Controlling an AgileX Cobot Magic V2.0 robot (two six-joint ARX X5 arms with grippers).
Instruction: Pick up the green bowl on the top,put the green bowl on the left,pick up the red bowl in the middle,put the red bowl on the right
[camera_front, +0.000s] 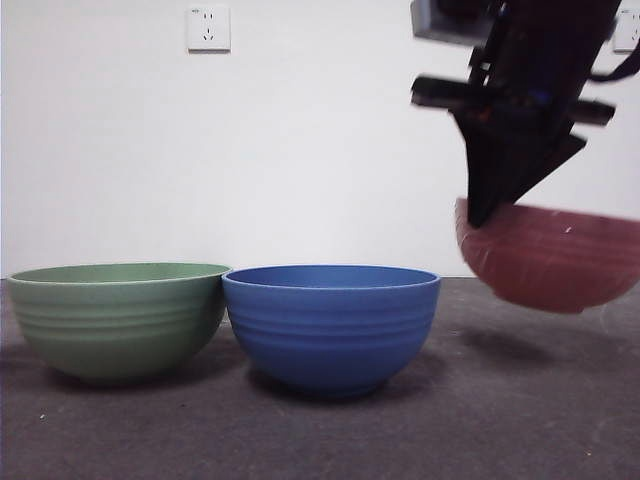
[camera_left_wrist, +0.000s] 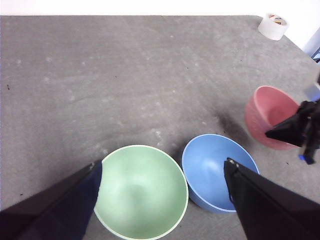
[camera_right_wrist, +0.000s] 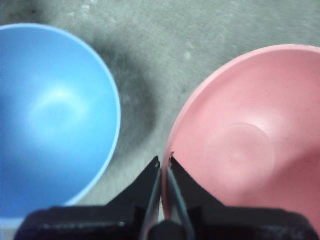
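The green bowl (camera_front: 118, 318) stands upright on the table at the left, its rim touching or nearly touching the blue bowl (camera_front: 331, 325) in the middle. My left gripper (camera_left_wrist: 162, 164) hangs open high above the green bowl (camera_left_wrist: 140, 192), holding nothing. At the right, the red bowl (camera_front: 560, 265) hangs above the table and casts a shadow under itself. My right gripper (camera_front: 480, 215) is shut on its near-left rim. In the right wrist view the jaws (camera_right_wrist: 165, 162) pinch the red bowl's (camera_right_wrist: 245, 145) rim, with the blue bowl (camera_right_wrist: 50, 115) beside it.
The table is a grey mat (camera_front: 520, 410). A roll of white tape (camera_left_wrist: 274, 26) lies at the far corner of the table. A white wall with a socket (camera_front: 208, 27) stands behind the bowls. Bare mat lies under and to the right of the red bowl.
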